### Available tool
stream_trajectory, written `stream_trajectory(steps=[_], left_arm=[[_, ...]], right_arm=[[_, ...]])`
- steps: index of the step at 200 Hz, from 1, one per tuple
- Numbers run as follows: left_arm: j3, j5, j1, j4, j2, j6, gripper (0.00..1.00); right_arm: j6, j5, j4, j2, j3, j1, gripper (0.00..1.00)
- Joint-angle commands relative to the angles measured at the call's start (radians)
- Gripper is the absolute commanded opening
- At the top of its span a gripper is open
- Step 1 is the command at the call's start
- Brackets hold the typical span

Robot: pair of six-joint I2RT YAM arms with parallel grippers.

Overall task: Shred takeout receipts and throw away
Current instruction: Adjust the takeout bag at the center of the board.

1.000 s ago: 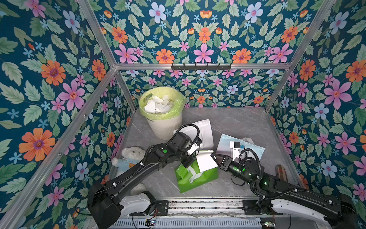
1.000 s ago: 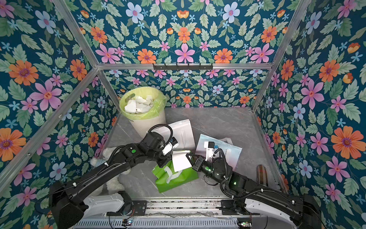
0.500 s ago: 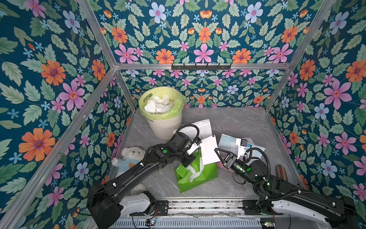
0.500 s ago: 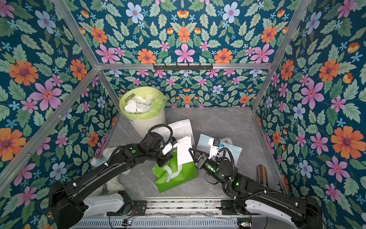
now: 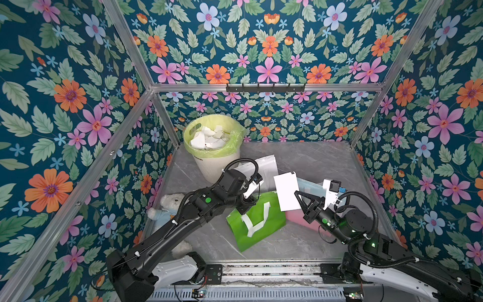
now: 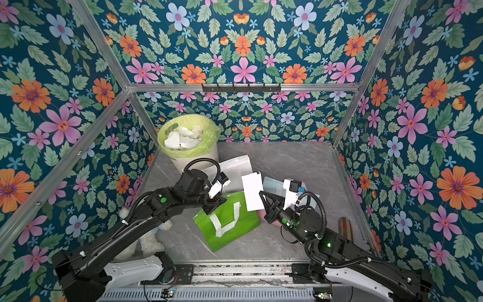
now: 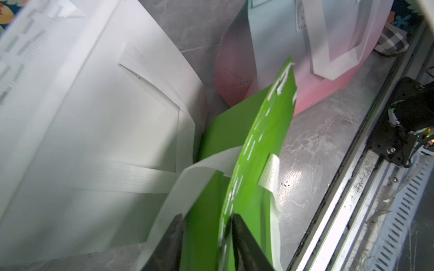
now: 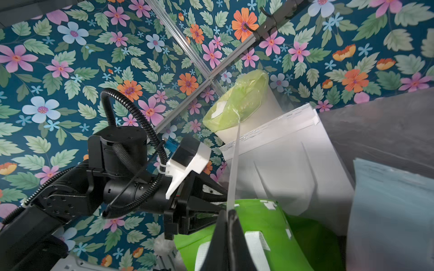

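Green bag (image 5: 257, 221) lying right under left gripper (image 5: 245, 208), blocking way down. White bag (image 5: 264, 167), bin (image 5: 211, 167) crowding beyond it. Receipt (image 5: 287, 192) standing between it and right gripper (image 5: 297, 194). Blue-and-pink bag lying under and beyond right gripper.

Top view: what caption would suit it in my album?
A receipt pinched in the right jaws above a green bag, the scrap-filled bin behind.

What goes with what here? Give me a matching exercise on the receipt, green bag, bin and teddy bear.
1 takeout receipt
2 green tote bag
3 trash bin
4 teddy bear

A holds torn white paper
B wearing light blue
C pinched by the right gripper
D rim inside the open left gripper

Pairs: 1-C, 2-D, 3-A, 4-B
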Motion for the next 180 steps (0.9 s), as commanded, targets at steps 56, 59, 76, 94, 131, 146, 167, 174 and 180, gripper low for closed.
stream_trajectory(steps=[56, 59, 76, 94, 131, 146, 167, 174, 180], left_arm=[[0.115, -0.01, 0.001, 0.036, -0.056, 0.046, 0.73], [0.12, -0.01, 0.001, 0.039, -0.058, 0.048, 0.74], [0.139, 0.01, 0.001, 0.051, -0.066, 0.056, 0.76], [0.15, 0.023, 0.0, 0.063, -0.069, 0.062, 0.77], [0.195, 0.078, 0.0, 0.054, -0.052, 0.119, 0.79], [0.227, 0.103, -0.001, 0.047, -0.037, 0.159, 0.8], [0.264, 0.18, -0.002, 0.047, -0.02, 0.236, 0.81], [0.269, 0.198, -0.003, 0.054, -0.02, 0.265, 0.82], [0.275, 0.208, -0.003, 0.06, -0.017, 0.284, 0.82]], right_arm=[[-0.286, 0.072, -0.132, -0.026, 0.075, 0.001, 0.0], [-0.294, 0.071, -0.137, -0.023, 0.08, 0.0, 0.0], [-0.341, 0.061, -0.161, -0.01, 0.108, 0.0, 0.0], [-0.371, 0.06, -0.174, 0.0, 0.128, 0.0, 0.0], [-0.448, 0.029, -0.185, 0.001, 0.154, 0.0, 0.0], [-0.492, 0.019, -0.187, 0.001, 0.165, 0.0, 0.0], [-0.58, -0.013, -0.194, 0.006, 0.179, 0.0, 0.0], [-0.608, -0.022, -0.199, 0.009, 0.186, 0.0, 0.0], [-0.631, -0.032, -0.207, 0.01, 0.194, 0.001, 0.0]])
